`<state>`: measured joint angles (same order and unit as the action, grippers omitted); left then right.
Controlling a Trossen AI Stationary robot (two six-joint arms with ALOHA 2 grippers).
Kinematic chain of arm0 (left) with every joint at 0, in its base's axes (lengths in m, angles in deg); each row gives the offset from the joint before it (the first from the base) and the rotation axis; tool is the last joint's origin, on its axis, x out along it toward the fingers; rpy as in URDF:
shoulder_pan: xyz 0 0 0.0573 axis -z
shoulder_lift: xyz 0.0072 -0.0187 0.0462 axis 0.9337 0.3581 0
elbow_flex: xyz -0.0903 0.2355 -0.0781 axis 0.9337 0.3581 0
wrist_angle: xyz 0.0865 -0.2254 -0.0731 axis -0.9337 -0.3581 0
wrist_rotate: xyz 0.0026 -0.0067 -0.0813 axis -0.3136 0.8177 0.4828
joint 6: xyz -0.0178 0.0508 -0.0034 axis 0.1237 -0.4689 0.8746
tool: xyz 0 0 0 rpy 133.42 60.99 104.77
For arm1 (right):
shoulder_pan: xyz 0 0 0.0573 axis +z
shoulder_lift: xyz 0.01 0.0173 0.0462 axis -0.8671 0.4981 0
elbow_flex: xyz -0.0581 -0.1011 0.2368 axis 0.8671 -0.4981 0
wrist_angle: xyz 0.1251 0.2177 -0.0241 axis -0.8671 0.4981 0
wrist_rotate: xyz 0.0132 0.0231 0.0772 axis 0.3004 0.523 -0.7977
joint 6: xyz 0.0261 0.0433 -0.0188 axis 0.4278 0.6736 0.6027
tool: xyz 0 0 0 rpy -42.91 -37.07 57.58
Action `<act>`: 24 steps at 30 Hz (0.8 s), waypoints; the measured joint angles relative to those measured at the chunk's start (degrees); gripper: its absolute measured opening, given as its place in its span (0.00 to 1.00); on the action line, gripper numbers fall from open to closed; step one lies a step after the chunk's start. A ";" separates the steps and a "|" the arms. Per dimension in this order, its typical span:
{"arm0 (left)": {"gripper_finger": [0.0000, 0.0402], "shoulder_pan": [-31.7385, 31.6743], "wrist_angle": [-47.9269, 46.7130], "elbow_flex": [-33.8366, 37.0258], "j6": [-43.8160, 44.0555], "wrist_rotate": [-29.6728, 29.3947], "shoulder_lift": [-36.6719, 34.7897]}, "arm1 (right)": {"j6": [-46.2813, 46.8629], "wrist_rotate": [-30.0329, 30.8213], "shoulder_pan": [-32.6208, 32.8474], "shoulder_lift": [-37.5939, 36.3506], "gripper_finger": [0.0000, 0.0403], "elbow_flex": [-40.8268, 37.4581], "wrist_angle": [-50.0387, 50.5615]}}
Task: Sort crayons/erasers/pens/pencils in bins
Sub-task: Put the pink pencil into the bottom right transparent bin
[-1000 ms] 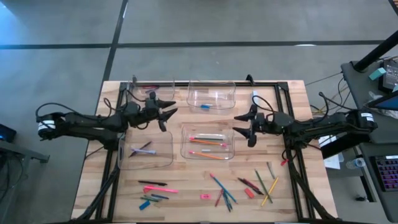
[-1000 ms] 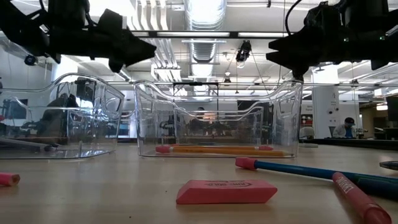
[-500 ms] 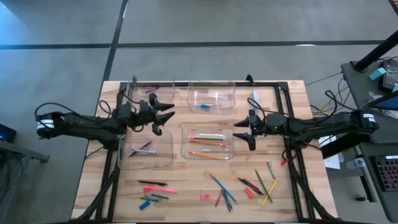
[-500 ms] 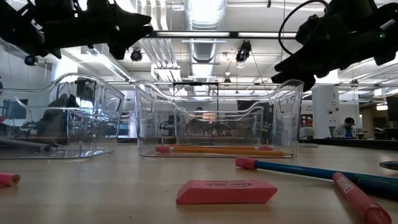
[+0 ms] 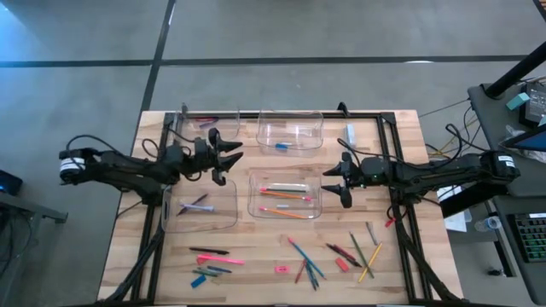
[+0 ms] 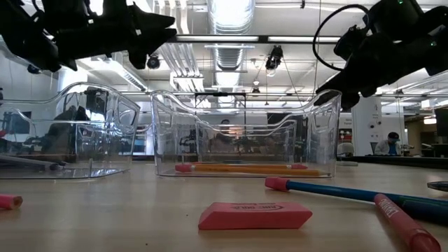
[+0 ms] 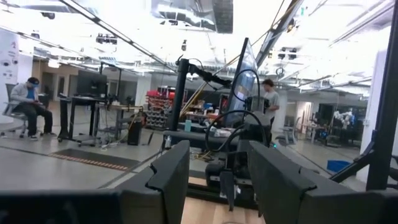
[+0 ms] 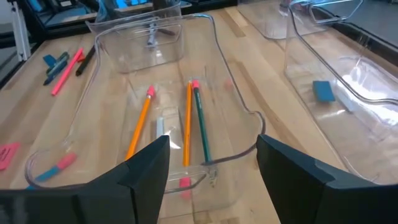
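In the clear bin [image 8: 118,93] mid-worktop lay thin orange and green pencils [image 8: 191,121], pink erasers partly blurred by its wall, while the right gripper [image 5: 344,182] and left gripper [image 5: 223,159] hovered with fingers released, empty.

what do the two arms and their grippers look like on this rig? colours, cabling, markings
Both arms are dark, near-black, slim and jointed. Each has a white band near its outer end and thin black cables looping alongside. The left gripper and right gripper each have two dark fingers, which look broad, flat and matte in the wrist views. No readable labels or logos are visible on either arm.
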<state>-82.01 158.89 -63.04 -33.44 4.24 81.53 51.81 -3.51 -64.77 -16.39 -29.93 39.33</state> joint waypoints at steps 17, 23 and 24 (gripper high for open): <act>0.37 0.00 0.18 1.86 -1.17 5.89 -5.48 | 8.15 0.16 0.00 -6.87 0.57 9.22 27.14; 0.37 0.00 -7.27 5.86 -2.27 5.87 -12.09 | 8.53 2.22 0.00 -7.53 0.57 16.14 31.23; 0.37 0.00 -7.54 6.69 -2.26 5.86 -12.80 | 8.55 2.60 0.07 -7.28 0.57 16.55 30.90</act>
<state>-82.01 151.35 -56.35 -35.70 10.10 68.73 60.37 -0.91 -64.70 -23.67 -13.37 70.23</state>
